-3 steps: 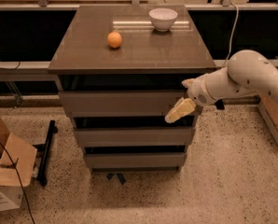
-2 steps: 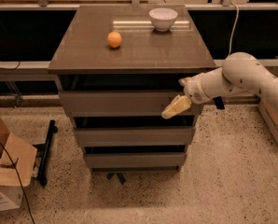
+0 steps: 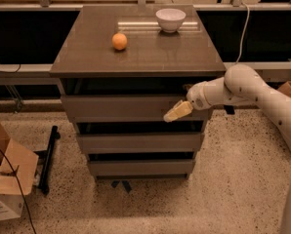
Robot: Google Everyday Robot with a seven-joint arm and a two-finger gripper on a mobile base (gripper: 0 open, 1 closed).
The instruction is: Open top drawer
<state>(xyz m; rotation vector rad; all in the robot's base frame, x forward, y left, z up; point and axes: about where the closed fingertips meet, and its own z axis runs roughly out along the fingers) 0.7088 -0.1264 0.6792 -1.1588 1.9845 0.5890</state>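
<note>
The top drawer (image 3: 116, 107) is the uppermost and widest of three grey-brown fronts under the brown tabletop, with a dark gap above its flat panel. My gripper (image 3: 175, 113) comes in from the right on a white arm (image 3: 243, 89). Its pale yellow tip lies against the right part of the top drawer's front, near the panel's lower edge. The drawer front sticks out a little past the two below it.
An orange (image 3: 119, 41) and a white bowl (image 3: 170, 19) stand on the tabletop (image 3: 140, 57). Two narrower drawers (image 3: 135, 143) sit below. An open cardboard box (image 3: 6, 179) and a black bar (image 3: 48, 157) lie on the floor at the left.
My gripper has slid leftward along the top drawer's front, with the arm reaching further in from the right. The drawer has not visibly moved.
</note>
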